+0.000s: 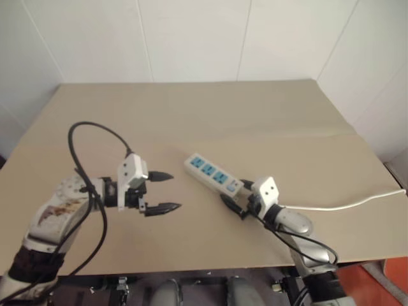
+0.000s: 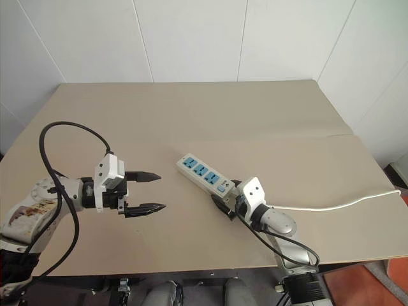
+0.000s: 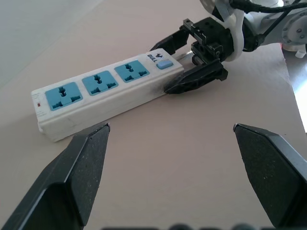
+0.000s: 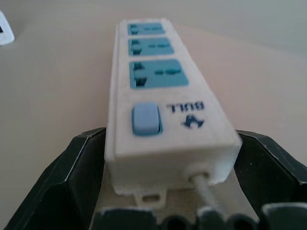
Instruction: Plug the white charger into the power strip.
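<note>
Prob. a lab: bare tan table, plain white panel walls.

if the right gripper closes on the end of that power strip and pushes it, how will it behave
The power strip looks like a stiff plastic bar lying flat, so it probably slides rather than bends or tips. Pushed at one end, it may pivot. Its thin cable is floppy and should just trail.

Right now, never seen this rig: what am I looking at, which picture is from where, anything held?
A two-armed humanoid robot at a tan table. The two wide pictures come from its head, looking down; the two close ones from cameras on each wrist. On the table lies a white power strip with three blue sockets and a thin cable. The right gripper has its black fingers open around the strip's switch end, straddling it. The left gripper hangs open beside it, holding nothing.
</note>
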{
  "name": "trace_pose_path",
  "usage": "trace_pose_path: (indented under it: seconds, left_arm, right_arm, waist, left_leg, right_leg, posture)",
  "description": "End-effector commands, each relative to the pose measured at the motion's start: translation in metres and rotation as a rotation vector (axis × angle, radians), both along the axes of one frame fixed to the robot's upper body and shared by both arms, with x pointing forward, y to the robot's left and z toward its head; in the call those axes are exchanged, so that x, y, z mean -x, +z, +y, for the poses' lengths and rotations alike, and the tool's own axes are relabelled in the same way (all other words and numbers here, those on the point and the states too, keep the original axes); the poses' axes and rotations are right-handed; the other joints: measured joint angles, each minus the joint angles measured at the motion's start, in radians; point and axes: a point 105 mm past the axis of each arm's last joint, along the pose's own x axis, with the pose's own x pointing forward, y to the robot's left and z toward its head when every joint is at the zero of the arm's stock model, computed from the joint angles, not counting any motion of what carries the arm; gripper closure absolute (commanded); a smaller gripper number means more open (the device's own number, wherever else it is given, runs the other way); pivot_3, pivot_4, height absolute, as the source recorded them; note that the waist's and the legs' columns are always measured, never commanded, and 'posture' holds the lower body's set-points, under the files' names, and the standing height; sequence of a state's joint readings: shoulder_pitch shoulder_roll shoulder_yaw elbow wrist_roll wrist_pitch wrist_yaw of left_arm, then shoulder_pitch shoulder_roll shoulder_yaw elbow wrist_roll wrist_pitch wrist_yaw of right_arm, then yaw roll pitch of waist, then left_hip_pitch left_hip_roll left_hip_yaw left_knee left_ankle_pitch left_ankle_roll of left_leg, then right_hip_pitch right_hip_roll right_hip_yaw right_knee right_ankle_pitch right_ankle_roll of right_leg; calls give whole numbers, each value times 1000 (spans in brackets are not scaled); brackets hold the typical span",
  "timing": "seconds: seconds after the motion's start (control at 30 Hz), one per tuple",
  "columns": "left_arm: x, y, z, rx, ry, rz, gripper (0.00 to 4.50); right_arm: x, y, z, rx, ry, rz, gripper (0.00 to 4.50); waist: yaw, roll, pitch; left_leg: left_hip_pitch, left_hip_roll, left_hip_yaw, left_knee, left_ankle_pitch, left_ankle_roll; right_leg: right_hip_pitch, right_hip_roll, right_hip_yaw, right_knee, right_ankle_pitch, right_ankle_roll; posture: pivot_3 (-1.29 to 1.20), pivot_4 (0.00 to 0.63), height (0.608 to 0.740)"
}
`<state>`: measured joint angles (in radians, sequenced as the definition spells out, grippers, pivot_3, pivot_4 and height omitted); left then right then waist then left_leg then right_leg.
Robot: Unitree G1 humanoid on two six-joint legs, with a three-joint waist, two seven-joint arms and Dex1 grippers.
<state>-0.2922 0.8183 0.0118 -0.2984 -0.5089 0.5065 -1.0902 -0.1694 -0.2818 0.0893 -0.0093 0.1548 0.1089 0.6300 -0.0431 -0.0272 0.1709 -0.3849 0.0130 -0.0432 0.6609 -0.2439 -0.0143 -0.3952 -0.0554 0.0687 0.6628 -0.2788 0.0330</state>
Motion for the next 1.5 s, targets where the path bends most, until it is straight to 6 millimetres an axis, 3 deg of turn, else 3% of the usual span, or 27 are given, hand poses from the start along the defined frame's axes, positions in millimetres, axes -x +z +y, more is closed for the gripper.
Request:
trace_pose_path:
  seconds: [0.03, 0.57, 1.1, 1.23, 1.5]
  left_arm:
    - [2, 6, -1, -8, -8, -35, 0]
    - [2, 4, -1, -2, 0, -29, 0]
    - [3, 3, -3, 3, -7, -21, 0]
    - [2, 3, -3, 2, -3, -22, 0]
    - [1, 3, -4, 5, -6, -20, 0]
  right_arm:
    - [3, 2, 3, -24, 14, -19, 62]
    - [5, -15, 5, -36, 28, 15, 62]
    - [-3, -15, 11, -7, 82, -13, 62]
    - [2, -15, 12, -25, 116, 9, 1003]
    - [3, -16, 10, 2, 110, -9, 1088]
  waist:
    - [0, 0, 0]
    - [-3, -1, 0]
    - [-18, -2, -1]
    - [-18, -2, -1]
    - [-16, -2, -1]
  left_leg:
    - [0, 0, 0, 0, 0, 0]
    - [3, 1, 0, 0, 0, 0]
    - [10, 2, 0, 0, 0, 0]
    - [10, 1, 0, 0, 0, 0]
    - [9, 1, 0, -1, 0, 0]
  right_leg:
    - [0, 0, 0, 0, 0, 0]
    - [3, 1, 0, 0, 0, 0]
    - [7, 2, 1, 1, 0, 0]
    - [7, 2, 1, 1, 0, 0]
    - [7, 1, 1, 0, 0, 0]
  posture:
    - [0, 150, 740]
    - [0, 150, 740]
    - [0, 150, 740]
    - [0, 150, 740]
    - [0, 150, 740]
